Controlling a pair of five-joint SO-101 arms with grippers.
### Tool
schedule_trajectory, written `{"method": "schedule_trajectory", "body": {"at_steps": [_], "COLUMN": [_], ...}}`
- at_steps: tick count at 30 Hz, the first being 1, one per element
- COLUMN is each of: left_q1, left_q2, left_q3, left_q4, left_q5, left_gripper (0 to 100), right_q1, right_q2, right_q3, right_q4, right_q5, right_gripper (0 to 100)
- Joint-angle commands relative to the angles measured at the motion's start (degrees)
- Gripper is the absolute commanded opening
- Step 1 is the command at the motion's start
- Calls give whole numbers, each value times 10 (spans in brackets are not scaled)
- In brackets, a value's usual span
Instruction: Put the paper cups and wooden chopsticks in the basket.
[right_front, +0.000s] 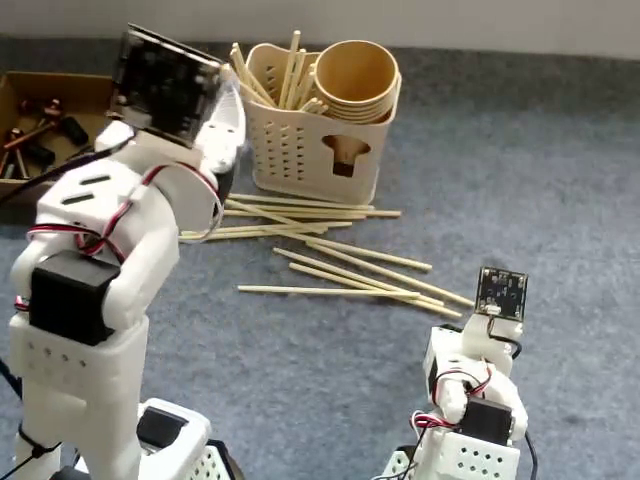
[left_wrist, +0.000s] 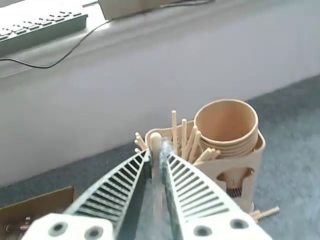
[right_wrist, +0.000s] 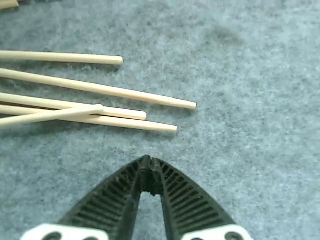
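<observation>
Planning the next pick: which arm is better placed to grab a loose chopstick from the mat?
Right. The right gripper hangs empty, fingers shut, beside the loose chopsticks; the left gripper is shut on a chopstick up by the basket.

Loose chopsticks (right_wrist: 60, 58), ends beyond the right wrist view's edge.

No lettering, number or sign can be read anywhere in the scene. The keys of the dark flat keyboard (left_wrist: 40, 22), lying far beyond the left gripper (left_wrist: 159, 149), are too small to make out. The same goes for any markings on the two dark circuit boards (right_front: 165, 80) (right_front: 500, 290) mounted above the arms' wrists.
</observation>
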Motion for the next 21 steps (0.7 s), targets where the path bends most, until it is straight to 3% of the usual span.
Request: {"method": "schedule_trajectory", "body": {"at_steps": [1,11,17,21], "left_q1": [-20,-42,-39,-38], "left_q2": [-12,-8,-7,-7], "left_q3": [-22,-22,-15,-14], "left_q4": [-54,-191,-318,-328], "left_q5": [40,126,127,127], "left_gripper": [6,6,6,6], "right_q1": [5,5,5,5], "right_q2": [-3,-3,-3,-3], "right_q3": [73,73,73,73], "right_q4": [-15,-15,-15,-15], "right_q5": [-1,-1,-1,-1], "right_gripper": [5,5,5,5]}}
